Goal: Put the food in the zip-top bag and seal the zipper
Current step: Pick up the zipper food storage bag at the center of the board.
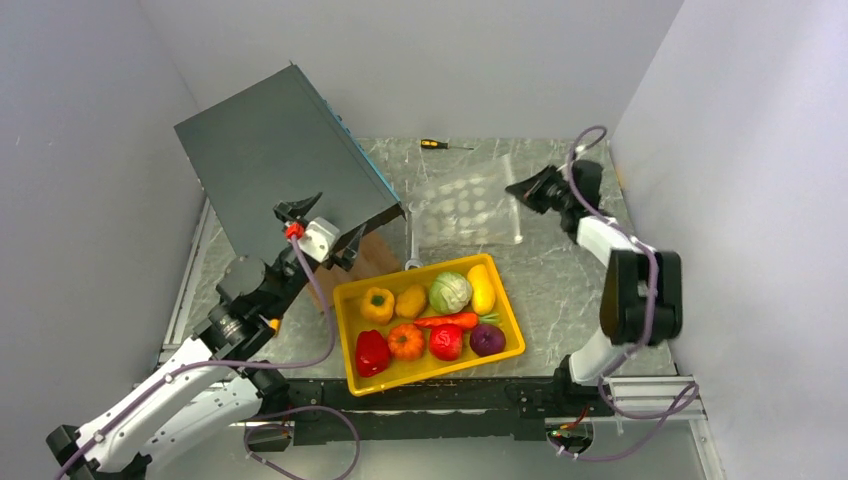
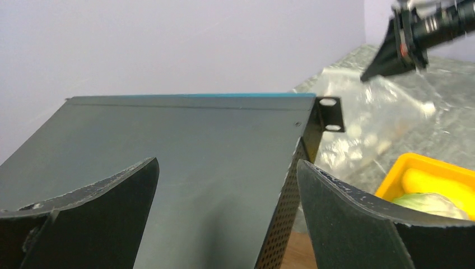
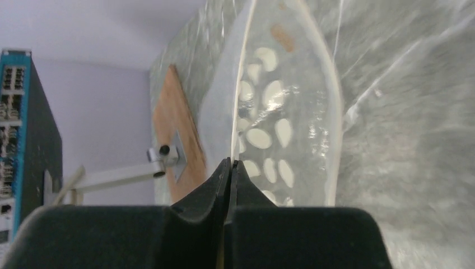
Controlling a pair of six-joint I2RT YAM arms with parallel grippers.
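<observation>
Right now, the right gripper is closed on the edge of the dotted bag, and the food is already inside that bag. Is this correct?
Not fully. The right gripper is closed on the edge of the bag, but the food is not inside it: the top view shows it all in the yellow tray.

A: Item count on the table?
B: Food: nine pieces. Two red, two orange, three yellow, one green, one purple. All in one yellow tray.
A: Rest?
B: One dotted zip-top bag, one black rack box, one metal stand with a wooden base, one screwdriver at the far edge.
</observation>
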